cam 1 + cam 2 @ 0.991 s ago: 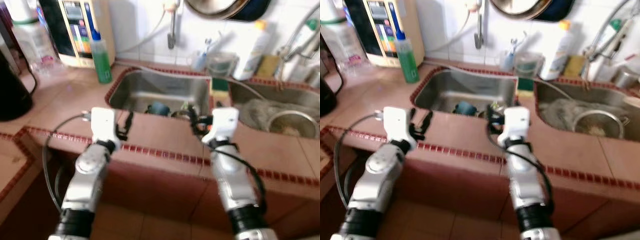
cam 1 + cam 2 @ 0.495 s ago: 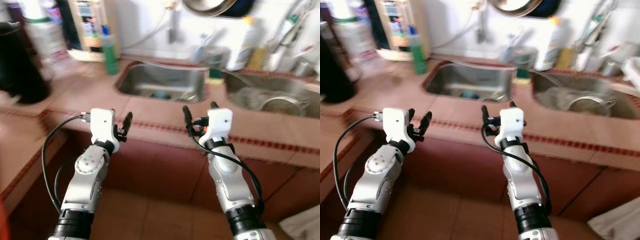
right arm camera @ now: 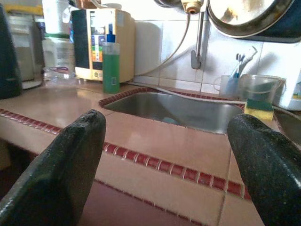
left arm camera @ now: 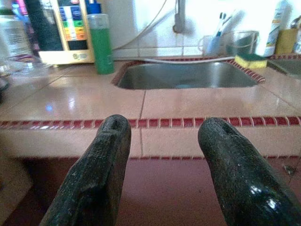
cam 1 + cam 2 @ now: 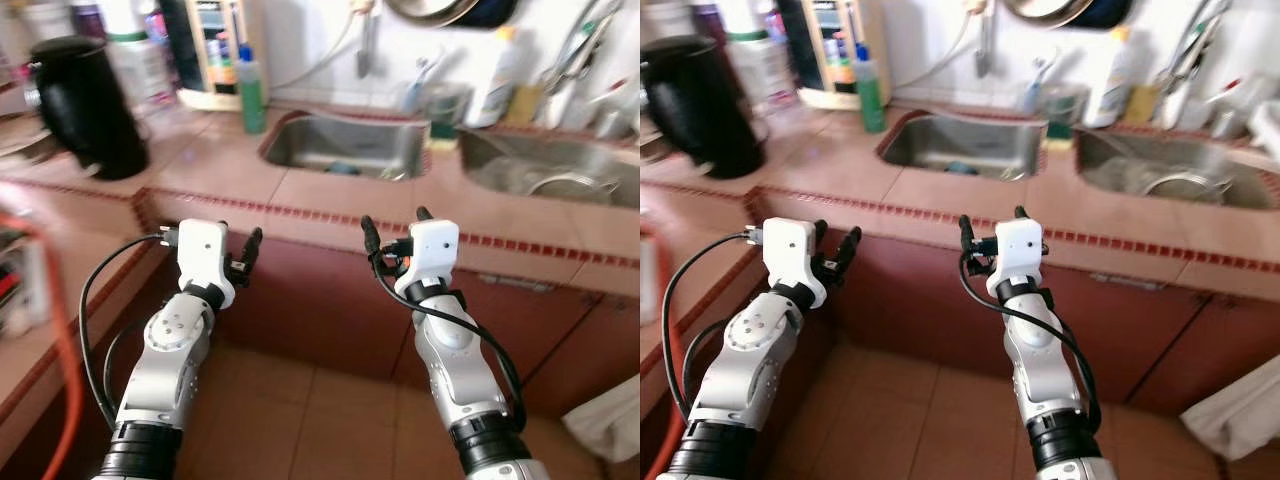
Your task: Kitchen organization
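The tiled surface (image 5: pixel 330 195) runs across the scene with a red-trimmed front edge, and below it a dark red cabinet front drops to the floor (image 5: pixel 290 400). Two steel sinks are set into the surface side by side: the left sink (image 5: pixel 345 145) near the middle of the back edge, with a small blue item lying in it, and the right sink (image 5: pixel 545 165) toward the right end, holding a metal bowl (image 5: pixel 565 187). A pan (image 5: pixel 1055 10) hangs on the white tiled wall above the left sink. A black kettle (image 5: pixel 85 105) stands toward the left end of the surface, and a tan box-shaped appliance (image 5: pixel 212 55) stands at the back edge beside it. A green bottle (image 5: pixel 251 90) stands at the left sink's back left corner, just in front of the appliance. A clear cup with toothbrushes (image 3: pixel 230 84) and a yellow-green sponge (image 3: pixel 257 109) sit at the back between the two sinks.

Both arms are held out in front of the cabinet, a little higher than the tiled surface, touching nothing. The left pincer (image 5: pixel 238 255) has its two black fingers moderately parted and holds nothing. The right pincer (image 5: pixel 393 222) is spread wide, also with nothing in it
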Tool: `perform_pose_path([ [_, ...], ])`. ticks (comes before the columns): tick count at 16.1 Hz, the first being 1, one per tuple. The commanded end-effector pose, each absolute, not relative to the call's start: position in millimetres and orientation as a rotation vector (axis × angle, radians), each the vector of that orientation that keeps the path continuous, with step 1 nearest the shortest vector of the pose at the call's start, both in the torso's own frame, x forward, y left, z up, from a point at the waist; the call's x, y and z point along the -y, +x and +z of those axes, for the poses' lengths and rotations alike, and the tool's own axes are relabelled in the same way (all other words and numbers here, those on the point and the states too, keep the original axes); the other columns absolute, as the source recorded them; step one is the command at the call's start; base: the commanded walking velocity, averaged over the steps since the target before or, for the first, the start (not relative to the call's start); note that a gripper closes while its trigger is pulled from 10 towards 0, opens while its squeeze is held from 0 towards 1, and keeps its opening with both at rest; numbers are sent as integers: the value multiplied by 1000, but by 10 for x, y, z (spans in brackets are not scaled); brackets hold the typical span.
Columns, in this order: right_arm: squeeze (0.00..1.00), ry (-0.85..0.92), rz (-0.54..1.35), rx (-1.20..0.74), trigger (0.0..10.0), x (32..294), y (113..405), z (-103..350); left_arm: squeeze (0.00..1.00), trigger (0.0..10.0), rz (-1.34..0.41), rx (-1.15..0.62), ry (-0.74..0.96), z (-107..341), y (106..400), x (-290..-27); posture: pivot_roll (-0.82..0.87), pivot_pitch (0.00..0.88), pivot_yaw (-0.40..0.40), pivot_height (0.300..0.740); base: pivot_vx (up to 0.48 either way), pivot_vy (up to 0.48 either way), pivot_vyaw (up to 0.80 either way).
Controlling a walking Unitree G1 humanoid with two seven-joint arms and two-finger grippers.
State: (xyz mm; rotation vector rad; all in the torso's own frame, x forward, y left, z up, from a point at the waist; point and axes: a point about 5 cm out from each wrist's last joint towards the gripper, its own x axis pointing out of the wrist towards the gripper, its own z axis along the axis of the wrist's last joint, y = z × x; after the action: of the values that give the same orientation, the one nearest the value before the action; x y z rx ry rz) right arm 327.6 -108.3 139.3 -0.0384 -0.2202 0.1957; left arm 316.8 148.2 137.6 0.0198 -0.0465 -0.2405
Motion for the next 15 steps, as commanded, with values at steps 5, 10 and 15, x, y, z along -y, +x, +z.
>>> perform_pose_path([
  [5,0,-44,187,228,10000,1131,3300,1427,0,10000,-266,77,15,1436,3152,-1425,-143,0,15,736,0,-480,0],
  [10,0,-47,196,228,10000,1117,3306,1429,0,10000,-261,78,13,1438,3146,-1432,-139,0,11,736,0,-480,0],
  [15,0,-51,201,223,10000,1114,3298,1414,0,10000,-248,75,15,1427,3148,-1428,-138,0,8,736,0,-384,0],
])
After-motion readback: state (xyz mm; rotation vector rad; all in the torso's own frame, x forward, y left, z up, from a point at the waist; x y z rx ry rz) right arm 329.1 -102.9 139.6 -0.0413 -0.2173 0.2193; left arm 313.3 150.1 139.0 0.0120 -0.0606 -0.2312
